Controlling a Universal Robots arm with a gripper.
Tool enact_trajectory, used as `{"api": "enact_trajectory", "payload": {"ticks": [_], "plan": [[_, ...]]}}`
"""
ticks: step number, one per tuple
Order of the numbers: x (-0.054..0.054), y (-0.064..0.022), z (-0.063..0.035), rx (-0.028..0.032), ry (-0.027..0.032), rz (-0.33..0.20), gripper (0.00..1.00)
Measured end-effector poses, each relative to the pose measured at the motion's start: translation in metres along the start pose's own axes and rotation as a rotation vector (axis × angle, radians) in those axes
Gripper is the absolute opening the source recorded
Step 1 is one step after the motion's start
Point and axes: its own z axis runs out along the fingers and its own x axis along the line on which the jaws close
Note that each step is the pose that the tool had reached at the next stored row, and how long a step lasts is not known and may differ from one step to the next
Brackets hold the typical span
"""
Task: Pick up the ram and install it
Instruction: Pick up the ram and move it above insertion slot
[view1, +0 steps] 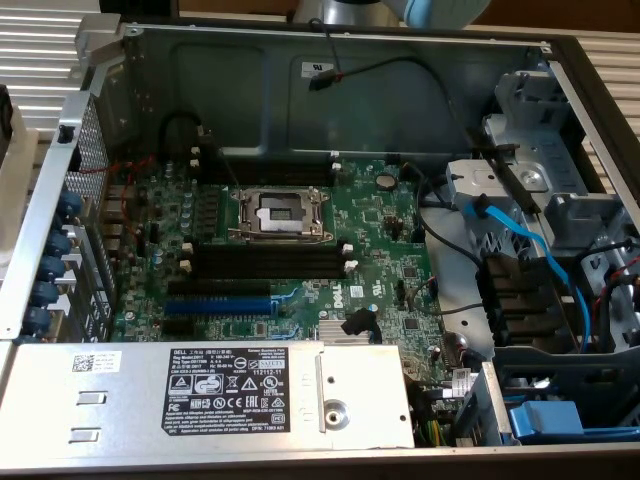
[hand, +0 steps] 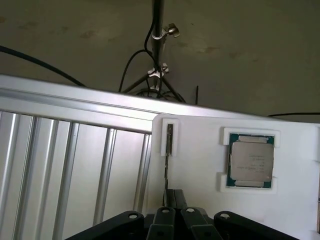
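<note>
The ram (hand: 169, 142) is seen edge-on in a white holder (hand: 200, 165), beside a processor (hand: 251, 160). The gripper (hand: 174, 200) is positioned directly over the ram. It is clenched shut.

Black gripper (hand: 171, 220) — jointed links, round screws (silver), grey-blue arm (view1: 400, 12) casing

light: even, soft | glare: white tray (hand: 200, 165) washed out | shadow: case (view1: 350, 90) back wall dim
</note>
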Motion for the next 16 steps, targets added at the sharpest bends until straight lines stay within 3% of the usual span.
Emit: {"api": "enact_trajectory", "payload": {"ticks": [4,9,16], "plan": [[0.0000,0.0000,0.0000,0.0000,0.0000,0.000,0.11],[0.0000,0.0000,0.0000,0.0000,0.0000,0.000,0.31],[0.0001,0.0000,0.0022,0.0002,0.0000,0.000,0.31]]}}
